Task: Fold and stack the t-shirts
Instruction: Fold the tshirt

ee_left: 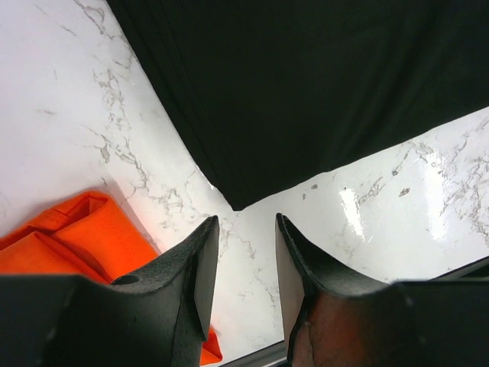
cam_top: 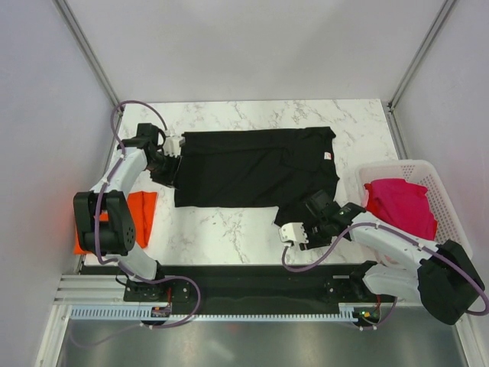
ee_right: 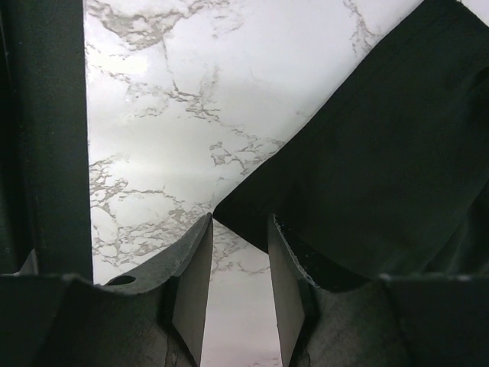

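The black t-shirt (cam_top: pixel 256 168) lies spread flat on the marble table, its white neck label at the right. My left gripper (cam_top: pixel 168 172) is open and empty at the shirt's left edge. In the left wrist view a corner of the black shirt (ee_left: pixel 306 92) lies just beyond the left gripper (ee_left: pixel 246 229). My right gripper (cam_top: pixel 306 214) is open and empty at the shirt's near right corner. In the right wrist view the shirt (ee_right: pixel 382 168) has its corner at the tips of the right gripper (ee_right: pixel 238 225). The orange t-shirt (cam_top: pixel 141 214) lies folded at the left and also shows in the left wrist view (ee_left: pixel 76 237). The magenta t-shirt (cam_top: pixel 401 206) lies bunched in the basket.
A white slatted basket (cam_top: pixel 447 191) stands at the table's right edge. A black rail (cam_top: pixel 252 279) runs along the near edge between the arm bases. Grey walls close the left, right and far sides. Bare marble (cam_top: pixel 229 229) lies in front of the black shirt.
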